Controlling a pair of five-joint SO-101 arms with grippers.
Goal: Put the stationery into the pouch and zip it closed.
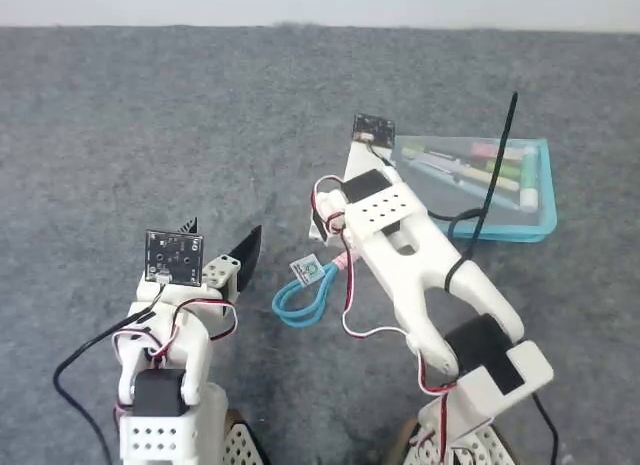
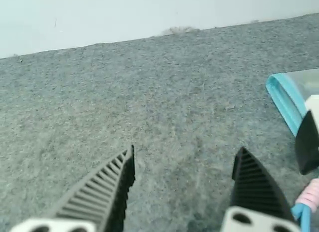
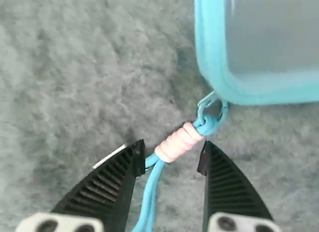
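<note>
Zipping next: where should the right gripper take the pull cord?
By the pink bead sleeve on the blue cord, just behind the zipper ring at the pouch corner. Come from above: the cord lies flat on the carpet, and the open right gripper straddles it.

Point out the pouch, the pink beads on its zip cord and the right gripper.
pouch (image 1: 549, 195), high view, on its blue side border.
pink beads (image 3: 178, 141), right wrist view, on the middle of the bead stack.
right gripper (image 3: 172, 143), right wrist view, midway between its open fingertips.
</note>
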